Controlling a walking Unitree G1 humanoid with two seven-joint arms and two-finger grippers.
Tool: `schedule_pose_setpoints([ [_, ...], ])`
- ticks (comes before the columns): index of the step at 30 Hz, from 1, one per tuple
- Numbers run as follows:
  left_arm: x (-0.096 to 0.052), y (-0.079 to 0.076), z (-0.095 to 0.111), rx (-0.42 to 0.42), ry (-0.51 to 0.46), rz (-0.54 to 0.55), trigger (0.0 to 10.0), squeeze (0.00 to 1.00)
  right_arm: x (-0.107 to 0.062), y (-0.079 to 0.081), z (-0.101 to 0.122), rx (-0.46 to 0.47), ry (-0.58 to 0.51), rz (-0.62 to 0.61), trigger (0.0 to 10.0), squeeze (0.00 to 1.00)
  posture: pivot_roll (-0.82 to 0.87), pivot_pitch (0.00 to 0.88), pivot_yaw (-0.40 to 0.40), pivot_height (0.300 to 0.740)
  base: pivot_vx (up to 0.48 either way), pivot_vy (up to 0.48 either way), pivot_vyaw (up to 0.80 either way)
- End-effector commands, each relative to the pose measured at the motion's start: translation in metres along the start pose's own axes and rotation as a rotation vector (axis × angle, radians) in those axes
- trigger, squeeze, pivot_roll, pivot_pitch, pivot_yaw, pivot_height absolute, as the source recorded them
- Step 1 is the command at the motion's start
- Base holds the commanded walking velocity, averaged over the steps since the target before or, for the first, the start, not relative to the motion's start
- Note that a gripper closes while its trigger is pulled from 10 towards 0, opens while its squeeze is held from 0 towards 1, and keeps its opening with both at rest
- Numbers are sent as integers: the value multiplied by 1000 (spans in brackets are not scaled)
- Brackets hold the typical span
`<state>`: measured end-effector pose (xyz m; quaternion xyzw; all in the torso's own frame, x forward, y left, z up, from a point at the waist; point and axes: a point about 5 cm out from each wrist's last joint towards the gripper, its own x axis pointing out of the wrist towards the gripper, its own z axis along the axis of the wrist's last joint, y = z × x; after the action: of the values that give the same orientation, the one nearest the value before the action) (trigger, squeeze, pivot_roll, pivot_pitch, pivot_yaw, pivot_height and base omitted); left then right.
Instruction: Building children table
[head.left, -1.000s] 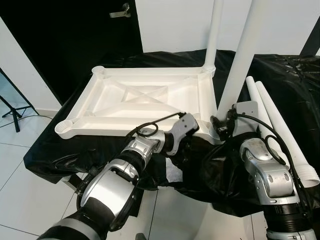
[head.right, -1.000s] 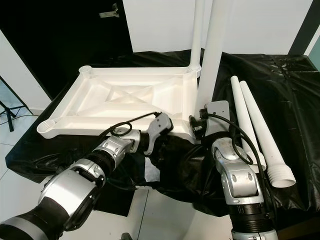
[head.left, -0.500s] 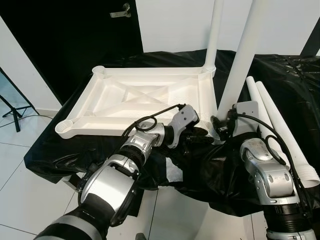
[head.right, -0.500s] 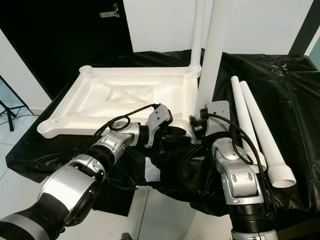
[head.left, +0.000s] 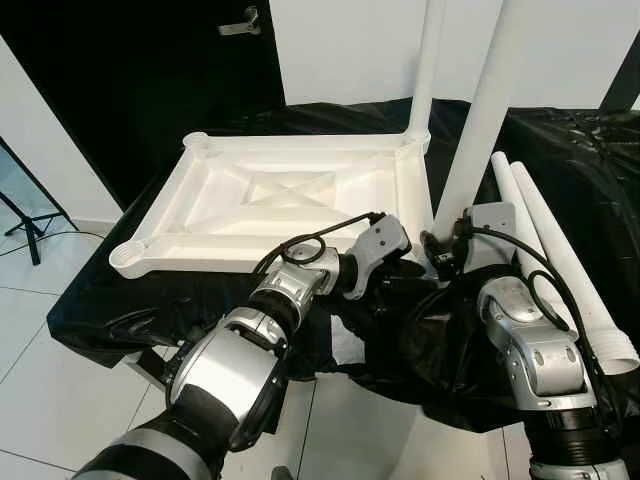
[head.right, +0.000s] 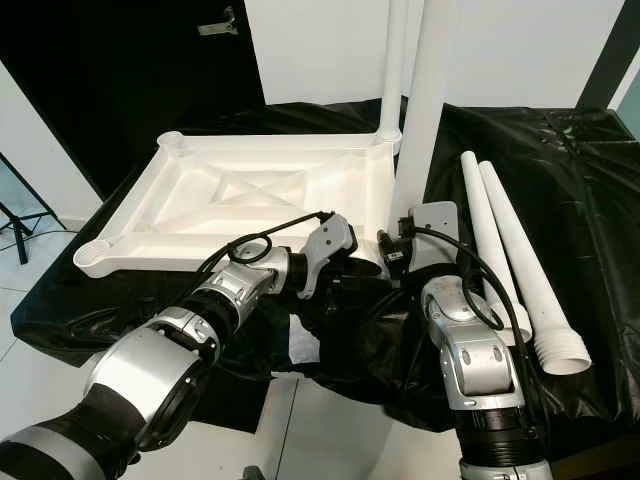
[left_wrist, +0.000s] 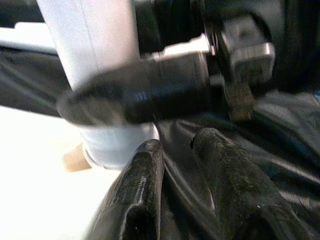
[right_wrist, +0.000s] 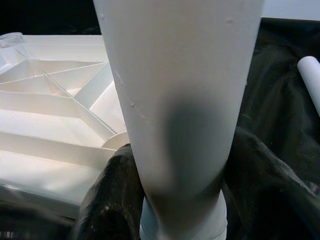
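Gripping the base of the near white table leg (head.left: 478, 140), the right gripper (right_wrist: 175, 200) has its black fingers (right_wrist: 107, 200) pressed against both sides where the leg stands in the corner socket of the upside-down white tabletop (head.left: 270, 205). The left gripper (left_wrist: 175, 150), fingers narrowly parted, hovers beside that corner, holding nothing. Two loose legs (head.left: 560, 250) lie farther right on the black sheet (head.left: 590, 160); another upright leg (head.left: 430, 60) occupies the far corner.
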<state>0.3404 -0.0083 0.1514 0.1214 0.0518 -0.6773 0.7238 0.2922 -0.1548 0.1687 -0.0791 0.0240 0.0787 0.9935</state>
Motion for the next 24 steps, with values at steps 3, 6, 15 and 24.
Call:
schedule_pose_setpoints([
  [3,-3,21,-3,4,36,437,10000,110,-2,5,-8,15,39,15,10000,0,-152,0,96,740,0,0,0],
  [6,-1,17,-9,4,82,413,10000,114,-1,6,-8,15,38,15,10000,0,-152,0,97,740,0,0,0],
  [15,4,8,-22,7,162,339,10000,110,-1,6,-8,19,37,13,10000,0,-152,0,99,740,0,0,0],
  [24,7,6,-21,13,155,335,10000,114,0,15,-11,109,25,-85,10000,0,-150,0,100,740,0,0,0],
])
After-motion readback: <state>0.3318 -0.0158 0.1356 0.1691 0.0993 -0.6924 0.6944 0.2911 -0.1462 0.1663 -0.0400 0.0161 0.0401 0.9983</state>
